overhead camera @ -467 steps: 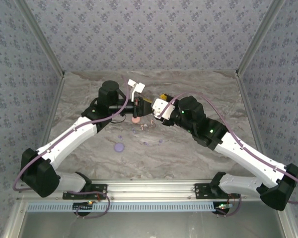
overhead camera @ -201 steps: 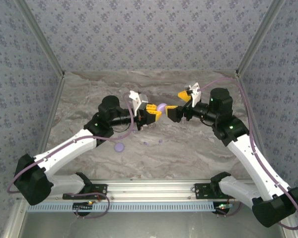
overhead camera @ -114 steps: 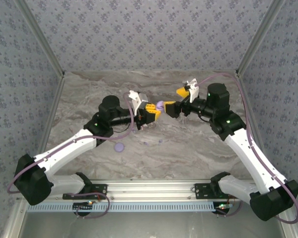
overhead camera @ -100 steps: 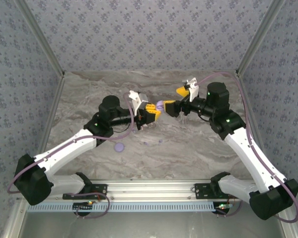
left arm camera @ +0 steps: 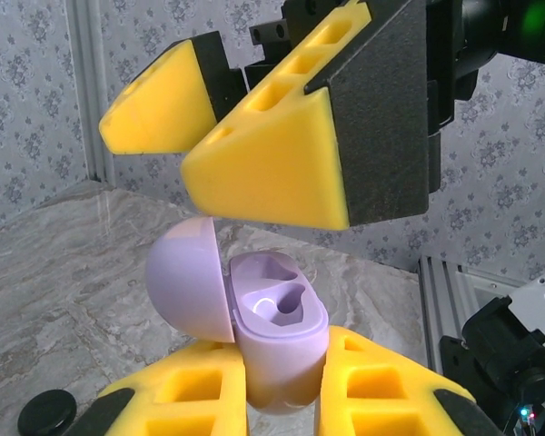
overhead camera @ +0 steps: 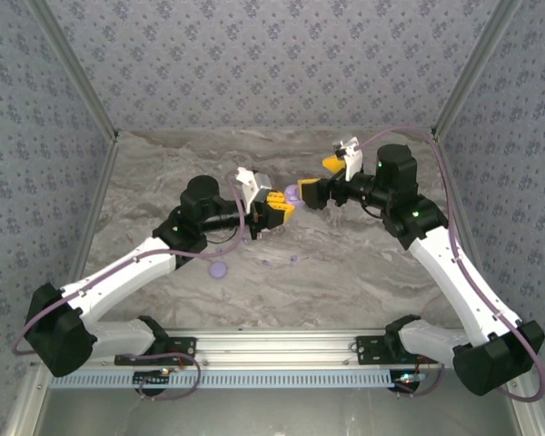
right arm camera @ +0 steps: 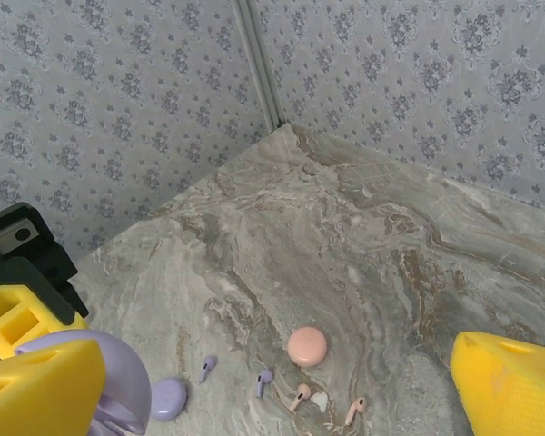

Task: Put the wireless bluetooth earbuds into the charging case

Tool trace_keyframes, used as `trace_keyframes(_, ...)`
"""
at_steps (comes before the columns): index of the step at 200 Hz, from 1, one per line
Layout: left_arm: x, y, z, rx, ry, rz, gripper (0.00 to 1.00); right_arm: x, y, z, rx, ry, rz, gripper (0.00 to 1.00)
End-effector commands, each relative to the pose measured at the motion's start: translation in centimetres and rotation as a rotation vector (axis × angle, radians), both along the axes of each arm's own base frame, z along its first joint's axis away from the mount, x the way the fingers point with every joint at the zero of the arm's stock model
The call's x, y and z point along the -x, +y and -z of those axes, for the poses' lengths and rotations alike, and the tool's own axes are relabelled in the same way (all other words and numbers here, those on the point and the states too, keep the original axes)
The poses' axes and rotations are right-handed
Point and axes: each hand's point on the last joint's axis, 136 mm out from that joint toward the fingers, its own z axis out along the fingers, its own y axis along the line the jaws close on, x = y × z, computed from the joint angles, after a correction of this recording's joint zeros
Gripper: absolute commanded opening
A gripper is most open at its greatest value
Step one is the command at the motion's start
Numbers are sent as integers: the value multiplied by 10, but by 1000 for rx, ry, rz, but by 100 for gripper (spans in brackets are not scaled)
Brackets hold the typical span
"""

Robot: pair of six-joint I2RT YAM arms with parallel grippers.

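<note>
Left end effector (overhead camera: 277,207) clamped on the lavender charging case (left arm camera: 277,345), held upright off the table (right arm camera: 391,236), lid (left arm camera: 186,282) flipped open, both slots bare. Right end effector (overhead camera: 320,178) wide open, gripping nothing, one yellow finger (left arm camera: 272,173) just above the case lid; contact unclear. Earbuds loose on the table below the right end effector, between its fingers in the wrist view: two lavender earbuds (right arm camera: 264,380), two pink earbuds (right arm camera: 301,395) beside them. Pink disc (right arm camera: 307,346) just behind them, lavender disc (right arm camera: 168,398) toward the left finger.

Floral grey walls (overhead camera: 272,64), marbled tabletop (overhead camera: 345,282); metal corner posts (overhead camera: 74,68)
</note>
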Motion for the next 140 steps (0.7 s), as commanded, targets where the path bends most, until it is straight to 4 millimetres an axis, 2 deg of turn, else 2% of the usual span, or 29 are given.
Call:
trace_keyframes(1, 7, 6, -14, 24, -64, -8, 0, 2, -7, -14, -18, -2, 26, 100)
trace_keyframes(40, -8, 23, -3, 13, -83, -158, 0, 1, -24, -15, -38, 45, 115, 100)
trace_keyframes(60, -13, 35, 5, 4, -91, -232, 0, -2, -33, -8, -58, 105, 168, 100)
trace_keyframes(97, -13, 55, 19, 6, -101, -314, 0, -7, -43, 36, -95, 283, 243, 100)
trace_keyframes(119, -16, 70, 24, 33, -87, -355, 0, -7, -45, 73, -56, 411, 272, 100)
trace_keyframes(140, -18, 84, 25, 61, -78, -392, 0, 0, -41, 108, 28, 512, 295, 95)
